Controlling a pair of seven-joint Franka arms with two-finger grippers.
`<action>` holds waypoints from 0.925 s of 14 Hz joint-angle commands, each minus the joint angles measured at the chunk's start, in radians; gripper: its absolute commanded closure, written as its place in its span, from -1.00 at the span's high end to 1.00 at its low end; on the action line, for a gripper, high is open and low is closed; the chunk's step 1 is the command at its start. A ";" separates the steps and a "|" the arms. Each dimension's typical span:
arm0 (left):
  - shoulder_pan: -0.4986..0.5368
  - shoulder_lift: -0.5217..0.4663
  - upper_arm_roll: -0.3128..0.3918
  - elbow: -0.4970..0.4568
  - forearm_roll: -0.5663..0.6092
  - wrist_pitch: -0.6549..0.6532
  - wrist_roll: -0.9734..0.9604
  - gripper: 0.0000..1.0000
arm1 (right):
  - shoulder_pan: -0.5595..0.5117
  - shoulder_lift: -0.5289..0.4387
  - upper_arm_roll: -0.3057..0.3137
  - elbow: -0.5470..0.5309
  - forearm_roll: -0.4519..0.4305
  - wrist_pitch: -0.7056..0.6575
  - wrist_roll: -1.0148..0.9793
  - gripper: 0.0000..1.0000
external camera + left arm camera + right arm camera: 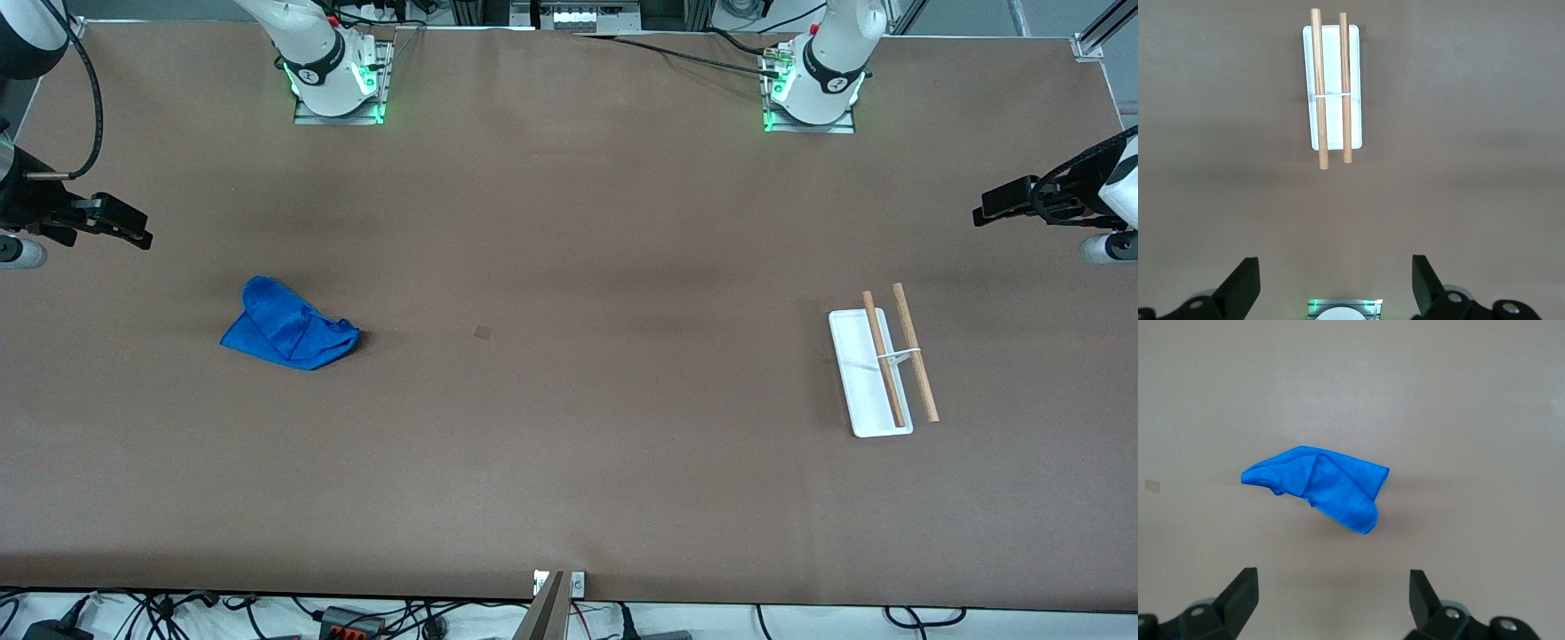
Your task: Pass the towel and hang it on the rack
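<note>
White rack (869, 373) rods overhanging tray, crumpled blue towel (289, 335)

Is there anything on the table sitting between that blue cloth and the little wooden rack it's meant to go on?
Nothing visible does. Between the towel and the rack lies only bare table.

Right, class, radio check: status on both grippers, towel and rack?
Left gripper open, over rack. Right gripper open, over crumpled towel. Rack bare. Nothing in the way.
</note>
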 commanded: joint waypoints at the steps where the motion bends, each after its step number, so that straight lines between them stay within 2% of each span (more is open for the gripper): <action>1: 0.003 0.011 0.000 0.025 0.008 -0.011 0.002 1.00 | -0.010 -0.004 0.012 -0.002 0.010 -0.009 0.007 1.00; 8: 0.003 0.011 0.000 0.026 0.010 -0.014 0.008 1.00 | -0.005 -0.002 0.014 -0.002 0.009 -0.006 0.005 1.00; 13: 0.003 0.011 0.000 0.026 0.008 -0.014 0.009 1.00 | 0.016 0.082 0.014 -0.002 0.009 -0.005 0.004 1.00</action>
